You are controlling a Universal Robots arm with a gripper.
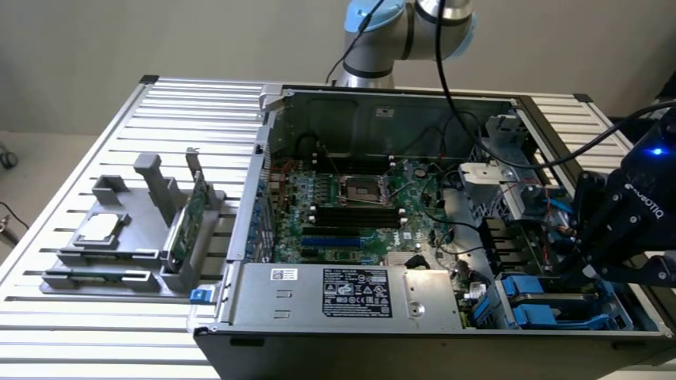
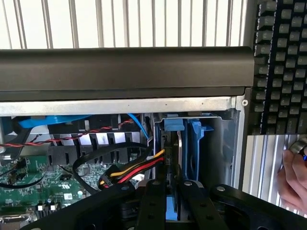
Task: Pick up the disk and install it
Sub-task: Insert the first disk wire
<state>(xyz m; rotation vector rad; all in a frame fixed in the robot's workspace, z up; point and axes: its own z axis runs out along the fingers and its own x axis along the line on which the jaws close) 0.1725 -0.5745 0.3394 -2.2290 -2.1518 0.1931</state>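
Gripper fingers, two black ones, are clenched on the near edge of the disk. The disk stands on its edge in a narrow bay, with its blue carrier towards the camera. The wrist view gives this grip. The exterior view instead gives the black gripper body at about four o'clock of the open computer case, low over the drive corner, with the fingertips hidden behind the body. The wrist view shows also one keyboard outside the case and one person's hand just beside it on the slatted table. The exterior view shows one motherboard in the middle of the case and one power supply at six o'clock. At nine o'clock, well apart from the case, it shows one grey holder with one square silver chip and one green card standing upright. Room around the disk is small. A grey metal wall is close on one side of it. On the other side a bundle of red, yellow and black cables comes just beside the finger. The dark case rim runs across beyond the bay.
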